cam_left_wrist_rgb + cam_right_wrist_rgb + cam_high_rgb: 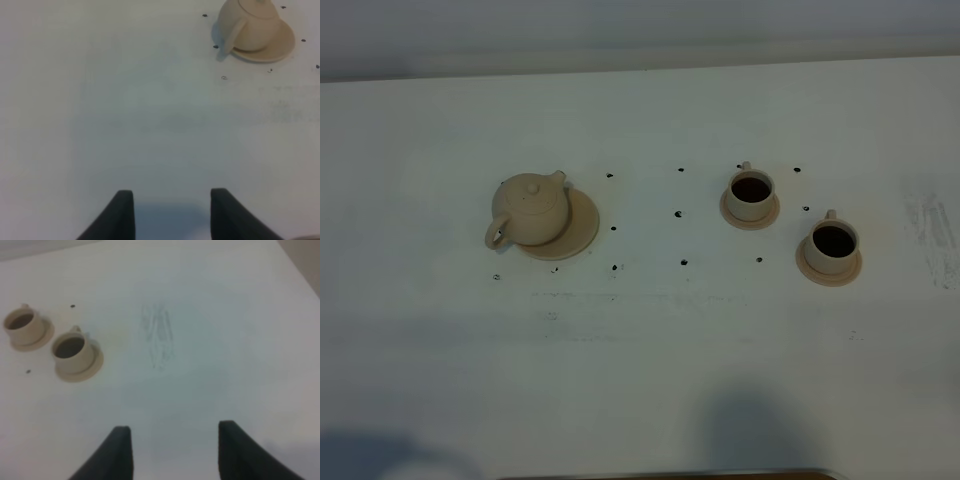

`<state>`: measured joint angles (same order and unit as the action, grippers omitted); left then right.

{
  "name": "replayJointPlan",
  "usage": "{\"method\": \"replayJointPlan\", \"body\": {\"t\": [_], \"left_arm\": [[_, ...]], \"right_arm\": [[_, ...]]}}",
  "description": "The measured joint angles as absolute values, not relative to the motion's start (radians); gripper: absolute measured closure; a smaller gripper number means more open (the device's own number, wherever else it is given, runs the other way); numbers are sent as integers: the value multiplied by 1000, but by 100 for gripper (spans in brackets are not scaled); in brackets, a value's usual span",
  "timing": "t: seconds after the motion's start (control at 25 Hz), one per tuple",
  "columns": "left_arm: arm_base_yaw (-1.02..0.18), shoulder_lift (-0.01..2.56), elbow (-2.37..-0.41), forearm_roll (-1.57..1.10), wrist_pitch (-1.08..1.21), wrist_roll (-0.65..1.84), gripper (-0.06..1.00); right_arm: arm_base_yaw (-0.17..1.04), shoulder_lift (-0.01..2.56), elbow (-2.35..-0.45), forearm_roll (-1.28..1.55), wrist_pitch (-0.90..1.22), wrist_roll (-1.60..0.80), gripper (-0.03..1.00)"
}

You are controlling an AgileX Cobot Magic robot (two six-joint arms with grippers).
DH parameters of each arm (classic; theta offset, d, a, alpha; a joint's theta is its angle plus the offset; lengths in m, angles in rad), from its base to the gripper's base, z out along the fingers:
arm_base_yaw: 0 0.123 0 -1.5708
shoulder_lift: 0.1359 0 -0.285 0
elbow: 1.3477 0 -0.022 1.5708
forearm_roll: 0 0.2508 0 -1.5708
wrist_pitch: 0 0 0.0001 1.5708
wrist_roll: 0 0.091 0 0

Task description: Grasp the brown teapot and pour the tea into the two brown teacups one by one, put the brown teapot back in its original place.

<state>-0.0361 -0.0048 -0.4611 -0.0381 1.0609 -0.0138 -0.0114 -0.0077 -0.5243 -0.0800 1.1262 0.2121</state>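
Teapot [531, 209] on saucer [582, 229], left of frame; both cups [751, 190] [833, 243] right, dark inside. Both tools [171, 207] [173, 447] open, holding nothing. Approach handle [496, 233] squarely, grip firm before lifting.

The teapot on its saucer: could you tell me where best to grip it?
Probably the loop handle of the teapot: it juts toward the front-left, clear of the saucer, spout pointing away. Come from that side with the open left tool.

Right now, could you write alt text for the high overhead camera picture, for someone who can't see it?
A tan teapot sits on a saucer at left of a white table; two matching teacups on small saucers hold dark tea at right.
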Motion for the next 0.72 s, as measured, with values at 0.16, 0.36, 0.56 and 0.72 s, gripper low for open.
{"method": "replayJointPlan", "body": {"t": [0.16,0.36,0.56,0.72], "left_arm": [[-36,-5,-461,-38,1061,-14,60],[-36,-5,-461,-38,1061,-14,60],[-36,-5,-461,-38,1061,-14,60],[-36,-5,-461,-38,1061,-14,60]], "right_arm": [[-11,-8,-524,-84,1124,176,56],[-15,-8,-524,0,1111,11,56],[-29,-8,-524,72,1111,-87,56],[-29,-8,-524,76,1111,-94,56]]}}
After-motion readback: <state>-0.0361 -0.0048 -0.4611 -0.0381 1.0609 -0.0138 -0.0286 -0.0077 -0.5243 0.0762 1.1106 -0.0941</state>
